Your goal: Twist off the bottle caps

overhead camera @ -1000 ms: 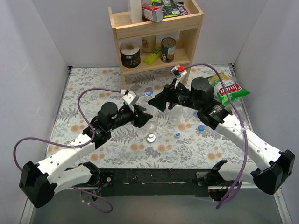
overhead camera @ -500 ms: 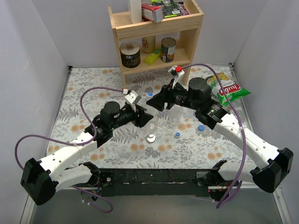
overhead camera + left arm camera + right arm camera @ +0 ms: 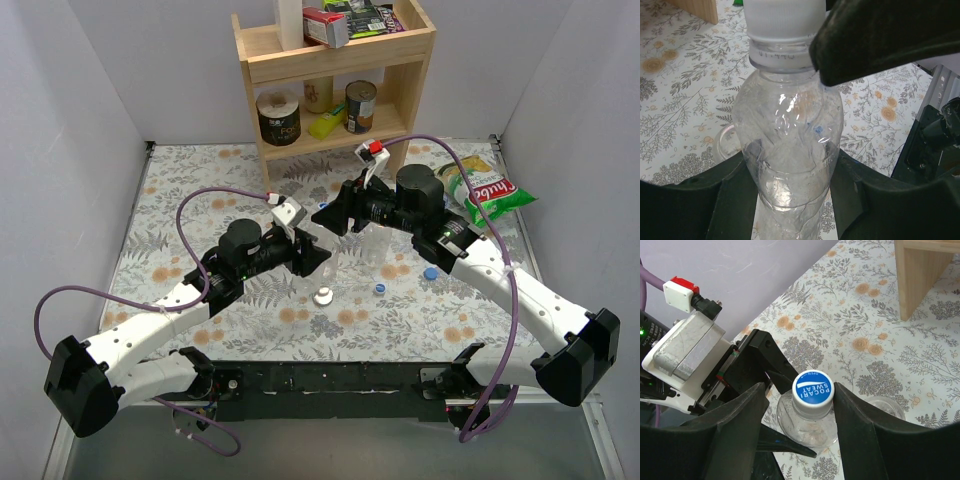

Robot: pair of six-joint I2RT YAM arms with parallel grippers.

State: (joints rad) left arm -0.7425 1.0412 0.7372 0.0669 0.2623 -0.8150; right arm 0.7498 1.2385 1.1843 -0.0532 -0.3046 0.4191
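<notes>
Most caps look done: loose blue caps (image 3: 430, 271) and a whitish disc (image 3: 323, 296) lie on the worktop (image 3: 200, 190) near mid-frame.
The left gripper (image 3: 792, 192) clamps a clear, crinkled bottle (image 3: 790, 125) upright at centre. The right gripper (image 3: 800, 392) is open astride its blue-topped white cap (image 3: 812, 386), not yet unscrewed.

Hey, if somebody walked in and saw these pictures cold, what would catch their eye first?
Both arms meet mid-table over one clear bottle: the left end effector clamps its body while the right end effector straddles its blue-topped white cap, jaws open. Behind them a wooden shelf holds cans, and a green snack bag lies at the far right of the floral table.
</notes>
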